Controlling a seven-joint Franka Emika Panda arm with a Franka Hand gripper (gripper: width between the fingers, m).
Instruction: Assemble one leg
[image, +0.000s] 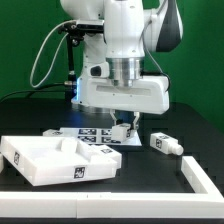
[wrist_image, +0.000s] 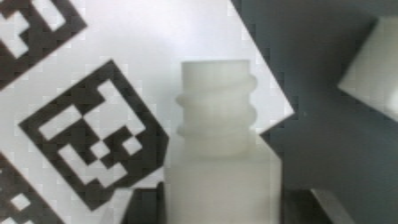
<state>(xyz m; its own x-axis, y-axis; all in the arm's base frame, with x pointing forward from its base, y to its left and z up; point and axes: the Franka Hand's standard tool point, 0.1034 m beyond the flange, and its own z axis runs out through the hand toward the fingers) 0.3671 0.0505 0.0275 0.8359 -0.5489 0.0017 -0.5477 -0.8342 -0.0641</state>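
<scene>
My gripper (image: 125, 126) hangs low over the marker board (image: 92, 136), just behind the tabletop. In the wrist view a white leg (wrist_image: 222, 140) with a stepped, ridged tip fills the space between my two dark fingers (wrist_image: 150, 206), and my gripper (wrist_image: 222, 214) is shut on it. The leg's tip points away from my palm, over the edge of the marker board (wrist_image: 89, 120). The leg shows only as a small white piece (image: 122, 130) in the exterior view. Its tag shows there.
The large white tray-like tabletop (image: 40, 158) lies at the exterior view's front left. Another leg (image: 164, 144) lies on the dark table at the right, and a blurred white shape (wrist_image: 374, 72) shows in the wrist view. A long white bar (image: 205, 180) runs along the front right.
</scene>
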